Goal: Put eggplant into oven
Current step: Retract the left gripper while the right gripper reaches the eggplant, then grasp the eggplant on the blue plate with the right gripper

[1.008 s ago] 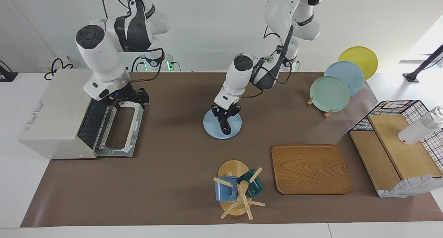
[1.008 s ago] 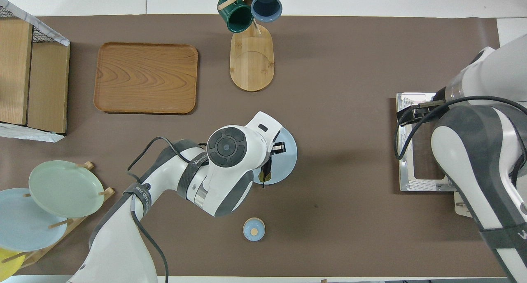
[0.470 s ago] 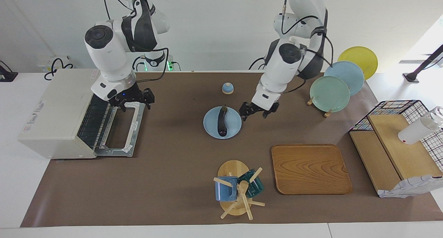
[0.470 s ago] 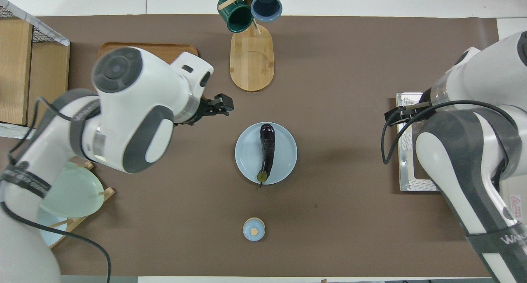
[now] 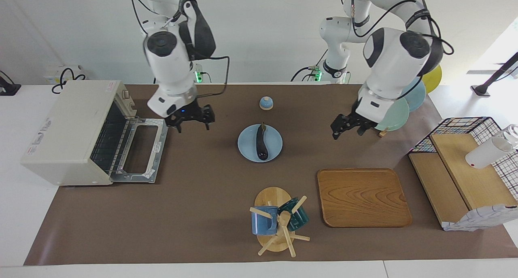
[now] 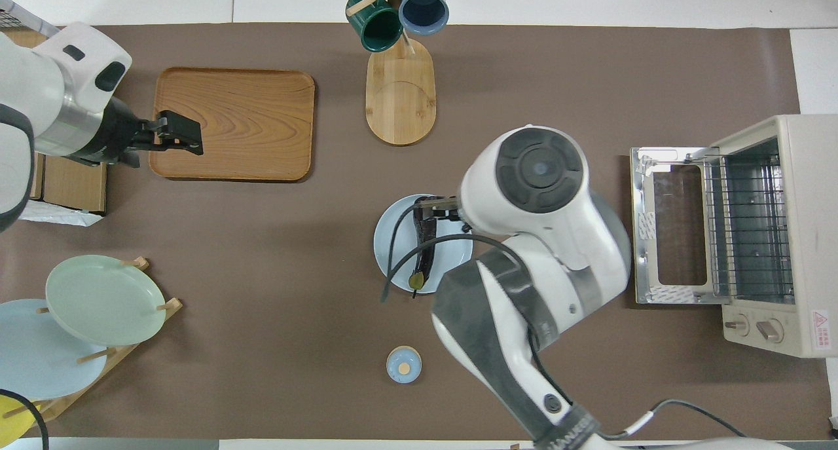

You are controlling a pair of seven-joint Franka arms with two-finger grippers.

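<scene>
The dark purple eggplant point(image 5: 261, 142) lies lengthwise on a light blue plate point(image 5: 247, 146) at the middle of the mat, with nothing gripping it. The cream oven point(image 5: 64, 124) stands at the right arm's end, its door point(image 5: 141, 148) folded down and the wire rack showing. My right gripper point(image 5: 192, 122) hangs open above the mat between the oven door and the plate. In the overhead view the right arm covers part of the plate point(image 6: 393, 247) and eggplant point(image 6: 427, 266). My left gripper point(image 5: 347, 131) is open and empty, raised over the edge of the wooden tray.
A small blue lidded knob point(image 5: 266, 103) sits nearer the robots than the plate. A mug tree point(image 5: 277, 221) and wooden tray point(image 5: 362, 197) lie farther out. A plate rack point(image 5: 386, 108) and wire basket with boards point(image 5: 465, 168) fill the left arm's end.
The left gripper let go of the eggplant on the plate, rose and drew back toward its own end. The right gripper left the oven door and swung toward the plate.
</scene>
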